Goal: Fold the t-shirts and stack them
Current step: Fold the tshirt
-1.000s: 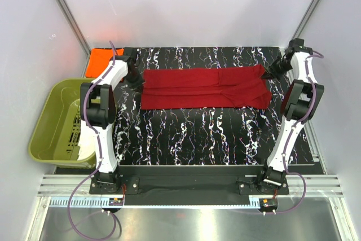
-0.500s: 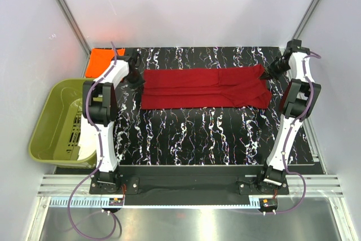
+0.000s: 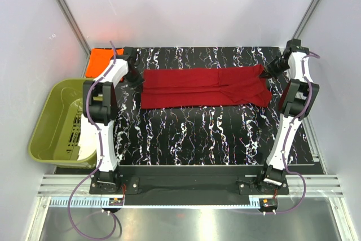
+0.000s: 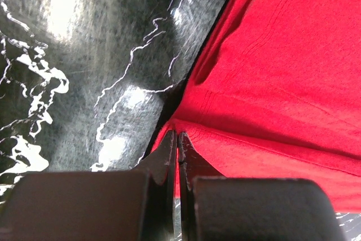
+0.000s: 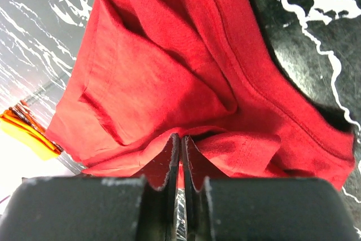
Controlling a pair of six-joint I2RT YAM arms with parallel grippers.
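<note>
Left claw point(image 4: 177, 135) and right claw point(image 5: 180, 137) are each clamped on opposite ends of the crimson t-shirt point(image 3: 203, 87) lying between them.

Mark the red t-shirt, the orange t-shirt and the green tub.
red t-shirt point(image 3: 203, 87), top external view, middle of the cloth
orange t-shirt point(image 3: 100, 59), top external view, exposed corner
olive-green tub point(image 3: 47, 123), top external view, left wall

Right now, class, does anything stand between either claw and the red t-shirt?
Nothing visible does. The left claw pinches the red t-shirt at its left end, and the right claw is closed on bunched cloth at its right end.
</note>
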